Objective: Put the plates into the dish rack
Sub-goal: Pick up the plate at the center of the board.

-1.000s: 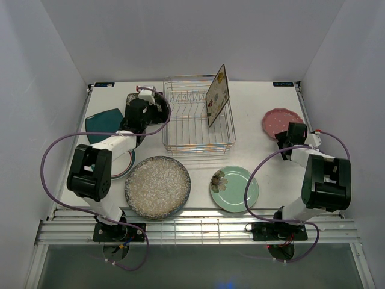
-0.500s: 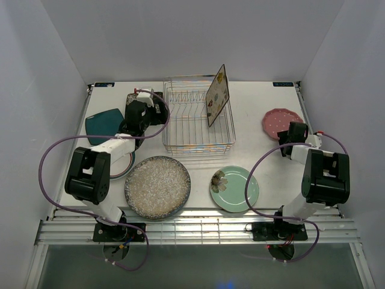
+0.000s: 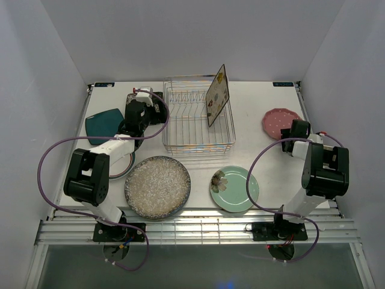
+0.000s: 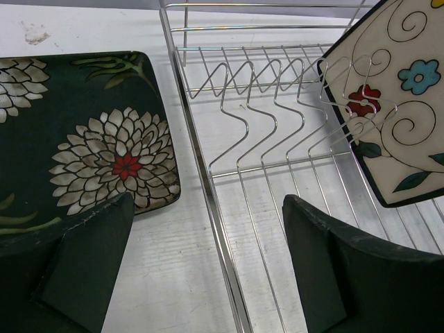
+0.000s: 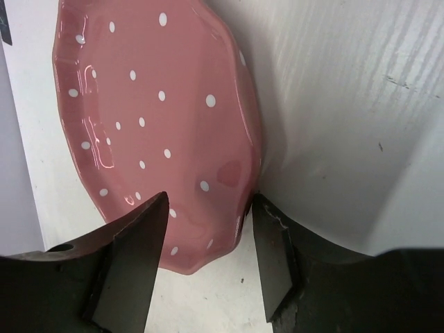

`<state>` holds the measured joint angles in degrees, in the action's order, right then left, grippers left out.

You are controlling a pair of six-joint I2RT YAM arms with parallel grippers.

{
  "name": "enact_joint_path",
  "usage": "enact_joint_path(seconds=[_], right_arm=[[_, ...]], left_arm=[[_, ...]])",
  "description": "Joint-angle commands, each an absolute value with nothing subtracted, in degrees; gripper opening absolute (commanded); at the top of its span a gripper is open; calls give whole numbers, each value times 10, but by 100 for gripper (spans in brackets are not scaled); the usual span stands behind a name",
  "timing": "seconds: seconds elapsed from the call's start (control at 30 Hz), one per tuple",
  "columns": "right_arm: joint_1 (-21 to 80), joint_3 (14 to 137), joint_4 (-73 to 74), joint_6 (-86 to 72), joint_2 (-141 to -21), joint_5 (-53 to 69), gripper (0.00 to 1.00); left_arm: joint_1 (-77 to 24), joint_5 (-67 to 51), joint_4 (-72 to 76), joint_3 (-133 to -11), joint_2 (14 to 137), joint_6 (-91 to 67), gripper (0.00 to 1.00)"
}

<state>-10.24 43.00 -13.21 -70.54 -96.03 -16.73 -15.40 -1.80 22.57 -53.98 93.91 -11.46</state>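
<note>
So the pink dotted plate (image 5: 159, 118) is probably best treated as glazed ceramic: stiff, a bit weighty, slick where it shines, and chippable if it gets knocked against wire. A pinch across the wavy rim is what would be suggested, since it's lying flat on the desk (image 5: 347, 104) and no other edge is offered. It's found right at the right hand (image 5: 208, 208), with its near rim sitting in the gap between the two fingers, one finger over the dotted face and the other just outside the edge. That hand is seen partly spread with nothing clamped yet. Over by the left hand (image 4: 208, 201), the black floral square plate (image 4: 90, 139) is laid flat too, its corner tucked beside and partly under one finger, while the side rail of the dish rack (image 4: 205, 173) runs through the wide-spread gap. Nothing is held there either. Ahead of that hand and off to the other side, the cream floral square plate (image 4: 395, 104) is already stood up among the tines.
</note>
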Motion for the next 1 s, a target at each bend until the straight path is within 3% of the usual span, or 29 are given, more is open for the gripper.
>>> enact_joint_path(seconds=[0.0,0.3,0.33,0.37,0.53,0.97], right_arm=[[-109,434,-94,-716,-992,-163,58],[-111,432,-103,-731,-1012,-159,48],[-111,432,-103,-731,-1010,-160,43],[-110,430,-104,-736,-1009,-161,31],[-111,419,-107,-742,-1001,-161,8],[-111,359,-143,-721,-920,-170,8]], left_arm=[[-156,-12,238,-537,909,-113,98],[-156,-14,240,-534,904,-113,98],[-156,-14,240,-534,904,-113,98],[-156,-13,241,-533,904,-113,98],[-156,-16,242,-533,904,-114,98],[-156,-12,246,-526,891,-113,98]])
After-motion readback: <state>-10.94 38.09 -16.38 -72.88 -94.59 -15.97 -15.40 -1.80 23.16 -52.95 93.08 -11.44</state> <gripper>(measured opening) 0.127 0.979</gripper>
